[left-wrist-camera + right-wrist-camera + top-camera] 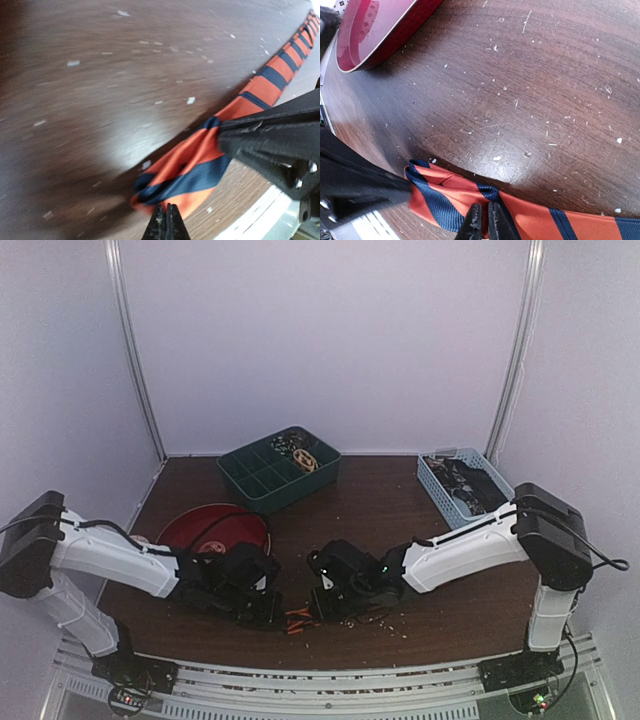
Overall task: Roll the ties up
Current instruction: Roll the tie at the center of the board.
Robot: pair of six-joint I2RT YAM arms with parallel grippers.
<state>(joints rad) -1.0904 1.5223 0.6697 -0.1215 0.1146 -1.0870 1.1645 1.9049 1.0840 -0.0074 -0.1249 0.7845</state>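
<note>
Striped tie (190, 165), orange with dark bands, lay flat on table (380, 510) near front edge, between both arms, end folded over. Left gripper (166, 222): fingers pressed together on fold's edge. Right gripper (482, 222): fingers pinched on same tie, just beside left one. Red bowl (215, 525) left of centre. Green tray (240, 475) and blue basket (432, 485) stood at far side.

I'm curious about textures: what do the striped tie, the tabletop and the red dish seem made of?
The striped tie looks like smooth woven fabric, perhaps silk or polyester: it folds softly. The tabletop looks like dark wood or laminate: grain lines, a glossy glare. The red dish seems hard, shiny plastic or lacquer.
</note>
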